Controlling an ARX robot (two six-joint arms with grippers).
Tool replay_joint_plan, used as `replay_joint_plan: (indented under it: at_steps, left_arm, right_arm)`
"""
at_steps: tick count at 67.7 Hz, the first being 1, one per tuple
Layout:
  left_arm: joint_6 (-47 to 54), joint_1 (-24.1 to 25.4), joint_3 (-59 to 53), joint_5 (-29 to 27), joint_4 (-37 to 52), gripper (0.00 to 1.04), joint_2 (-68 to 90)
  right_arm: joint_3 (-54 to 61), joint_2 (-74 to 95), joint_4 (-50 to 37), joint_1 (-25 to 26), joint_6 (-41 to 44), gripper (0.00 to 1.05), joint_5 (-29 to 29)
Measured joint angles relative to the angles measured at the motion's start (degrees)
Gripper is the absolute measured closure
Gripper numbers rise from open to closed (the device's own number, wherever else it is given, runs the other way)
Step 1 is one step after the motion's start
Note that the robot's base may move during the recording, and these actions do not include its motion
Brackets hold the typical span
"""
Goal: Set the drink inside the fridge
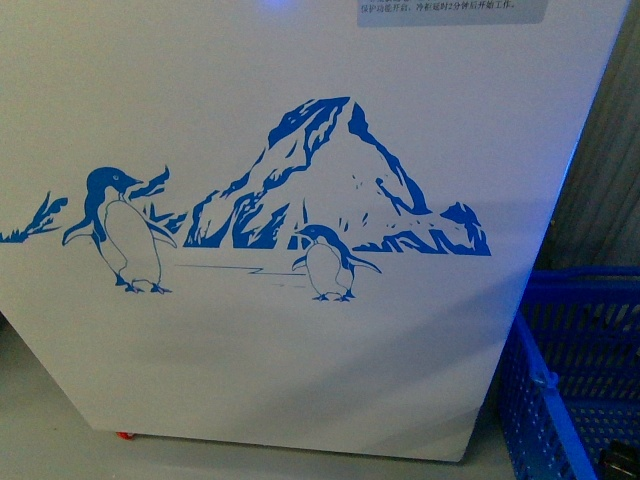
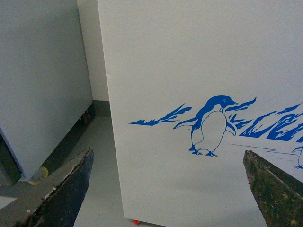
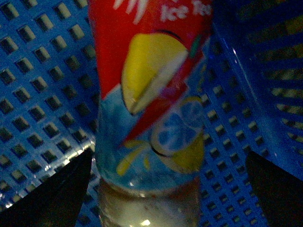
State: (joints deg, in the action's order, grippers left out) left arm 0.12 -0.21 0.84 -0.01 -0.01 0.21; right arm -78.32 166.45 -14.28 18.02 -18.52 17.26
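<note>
In the crate (image 1: 575, 340) at four o'clock of the fridge (image 1: 300, 100) sits the bottle (image 3: 149, 118). The right tool (image 3: 168, 158) straddles it, jaws wide. The left tool (image 2: 168, 161) is wide too, empty. Slick, firm, probably hefty: grip the labelled middle.

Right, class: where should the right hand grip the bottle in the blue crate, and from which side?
Grip the bottle at its labelled middle, squeezing the two rounded sides. It sits centred in the open right hand, so coming straight ahead looks best; the crate wall stands close on one side.
</note>
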Motion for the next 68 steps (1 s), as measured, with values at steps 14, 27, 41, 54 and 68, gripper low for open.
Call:
replay_joint_plan:
  at_steps: [14, 27, 41, 54, 68]
  left_arm:
    - [0.0, 0.0, 0.0, 0.0, 0.0, 0.08, 0.0]
    - [0.0, 0.0, 0.0, 0.0, 0.0, 0.08, 0.0]
    - [0.0, 0.0, 0.0, 0.0, 0.0, 0.08, 0.0]
    - [0.0, 0.0, 0.0, 0.0, 0.0, 0.08, 0.0]
    - [0.0, 0.0, 0.0, 0.0, 0.0, 0.08, 0.0]
  right_arm:
    - [-4.1, 3.7, 3.8, 1.0, -0.2, 0.08, -0.6]
    - [-3.9, 3.5, 3.8, 1.5, 0.1, 0.24, -2.0]
    - [1.2, 0.2, 1.5, 1.7, 0.9, 0.47, -4.2]
    - [11.2, -8.1, -1.4, 0.9, 0.8, 0.59, -7.7]
    - [23.9, -27.1, -2.4, -1.0, 0.8, 0.63, -13.0]
